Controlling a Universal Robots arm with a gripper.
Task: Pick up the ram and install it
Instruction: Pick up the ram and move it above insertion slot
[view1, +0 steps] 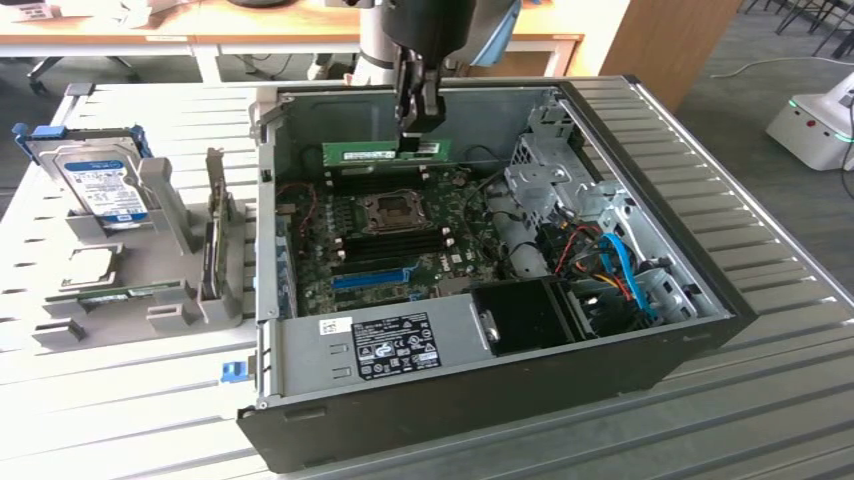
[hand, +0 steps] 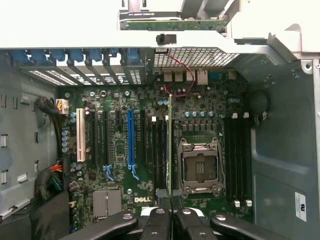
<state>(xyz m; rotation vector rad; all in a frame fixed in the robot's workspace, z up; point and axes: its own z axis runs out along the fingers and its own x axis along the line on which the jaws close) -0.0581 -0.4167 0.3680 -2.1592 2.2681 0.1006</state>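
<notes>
Exterior view, from its left: grey plastic holder (view1: 160, 310) on the slatted metal desk (view1: 774, 400), carrying a hard drive (view1: 107, 185) with a blue label, a second green stick (view1: 127, 294) lying flat, and a dark upright expansion card (view1: 214, 235). Part of that appears at the top edge of the wrist view.

Centre: open black PC case (view1: 667, 330), grey steel inside, green motherboard (view1: 400, 240) on its floor. Arm comes straight down from above, wrist vertical. The pincer (view1: 422, 128) is pressed together, pinching the ram (view1: 367, 152) by its top edge near one end. The ram is a thin flat green board with a white label, held level and on edge, over the black memory slots between the blue slot and the CPU socket (view1: 396, 208). Not seated.

Wrist view looks straight down. The ram (hand: 170, 140) shows edge-on as a thin green line, running along the black slots between the blue slot (hand: 130, 137) and the metal-framed CPU socket (hand: 200, 167). Black pincer (hand: 172, 210) links are clamped on it. White slot (hand: 80, 140), red wire (hand: 182, 70) and perforated grille are seen here too.
</notes>
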